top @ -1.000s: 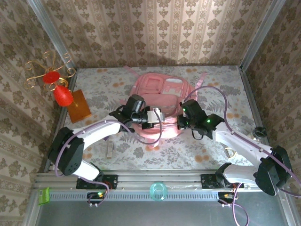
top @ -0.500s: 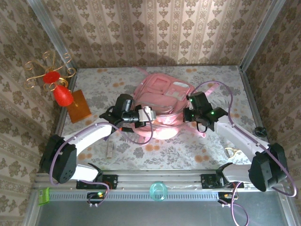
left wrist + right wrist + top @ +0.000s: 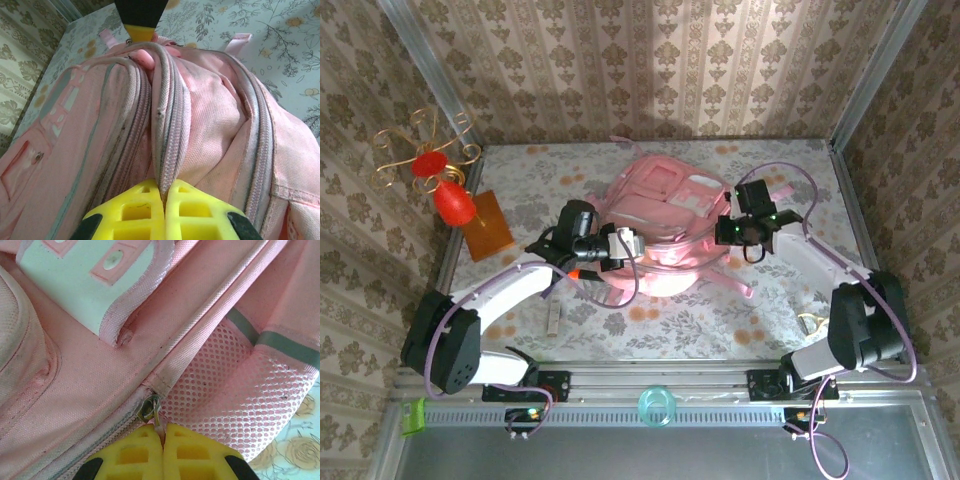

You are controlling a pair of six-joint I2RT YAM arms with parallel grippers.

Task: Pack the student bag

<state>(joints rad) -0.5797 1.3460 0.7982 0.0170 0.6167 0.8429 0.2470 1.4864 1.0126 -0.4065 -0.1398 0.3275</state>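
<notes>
Starting at the left of the overhead view: a red ornament (image 3: 430, 161) is hanging on a gold wire stand by the wall. An amber block (image 3: 486, 226) is sitting just below it at the table's left edge. A small grey strip (image 3: 553, 320) is lying on the flowered table (image 3: 650, 325) near the front, just in front of a purple pen.

Left arm is reaching in from the near-left corner. Left gripper (image 3: 638, 243) is meeting the left flank of the student bag (image 3: 665, 195). From the left wrist, the gripper (image 3: 161, 189) is showing its yellow pads (image 3: 192, 210) pressed together, pinching a grey-pink zip ridge of the bag (image 3: 210, 115). The fabric is bunching into folds on either side of that ridge.

The bag is sitting mid-table, toward the back wall, between the two grippers, front pockets facing up and pink straps trailing off to the right.

Right gripper (image 3: 723, 232) is touching the bag's right flank. From the right wrist, the gripper (image 3: 163, 434) is clamping tight on the zip pull (image 3: 151, 409), pads closed on the tab, at the end of a zip line on the bag (image 3: 75, 375). A mesh pocket (image 3: 225, 375) is lying just beside the pull, and a pale patch (image 3: 85, 285) is showing above.

Farther right, a small metal ring (image 3: 809, 322) is lying on the table near the right arm's base.
</notes>
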